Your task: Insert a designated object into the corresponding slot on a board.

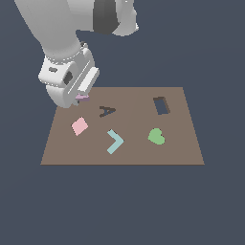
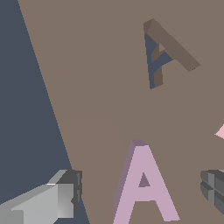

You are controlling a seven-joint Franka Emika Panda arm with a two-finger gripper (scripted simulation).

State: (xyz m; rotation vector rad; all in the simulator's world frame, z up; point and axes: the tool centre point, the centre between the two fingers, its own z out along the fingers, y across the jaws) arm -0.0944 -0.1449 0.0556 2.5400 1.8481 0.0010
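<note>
Letter A (image 2: 142, 186): lies flat on the board (image 2: 100, 87), apart from the A slot (image 2: 159, 54).
Gripper (image 2: 140, 192): spread, fingers straddling the letter, seemingly not touching.
Handling: probably light, rigid; pinch its outer legs.

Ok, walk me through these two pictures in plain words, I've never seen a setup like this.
These are computer-simulated pictures of a white robot arm. One picture looks at the whole scene from outside; the other comes from a camera on the arm's wrist, looking down past its pincer.

On the brown board lie a pink square, a teal chevron and a green heart. The board also has two dark holes: an A-shaped slot and a rectangular cutout.

The pincer's fingers stand either side of a lilac letter A, apart from it, so nothing is gripped. The letter seems to rest on the board.
</note>
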